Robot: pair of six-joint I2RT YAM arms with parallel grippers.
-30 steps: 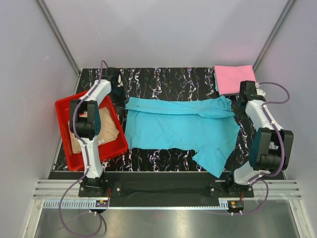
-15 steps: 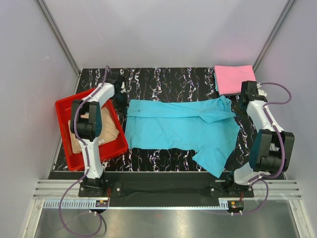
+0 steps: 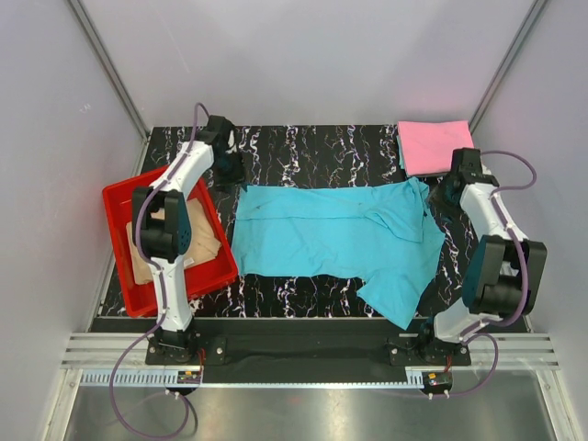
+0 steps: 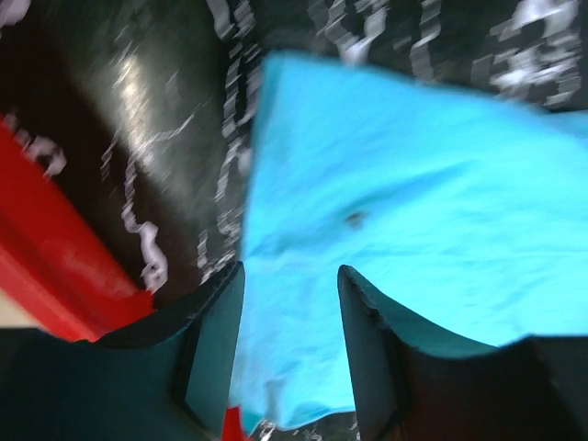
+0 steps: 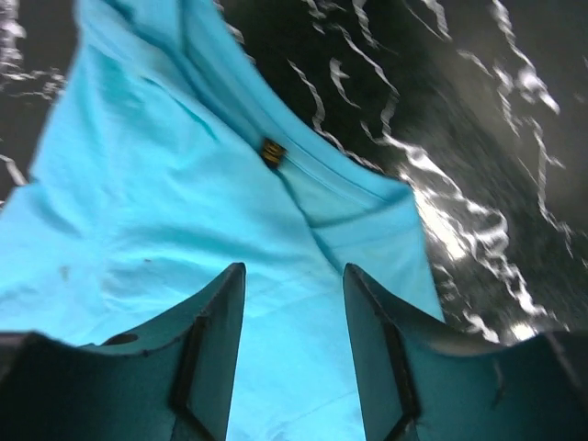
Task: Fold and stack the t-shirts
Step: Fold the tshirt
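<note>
The turquoise t-shirt (image 3: pixel 331 234) has just been released at frame centre. Left gripper (image 4: pixel 291 273) and right gripper (image 5: pixel 294 271) jaws are found parted and empty. The first fold is judged laid.

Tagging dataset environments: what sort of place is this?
Probably a lab robot cell, not a home: bare white enclosure walls, aluminium mounting rail along the near edge, black marbled table.

The left gripper (image 4: pixel 289 287) hangs with parted jaws over the turquoise t-shirt (image 4: pixel 413 202) corner on the black marbled table (image 4: pixel 156 110), the red tray (image 4: pixel 46 248) nearby.
</note>
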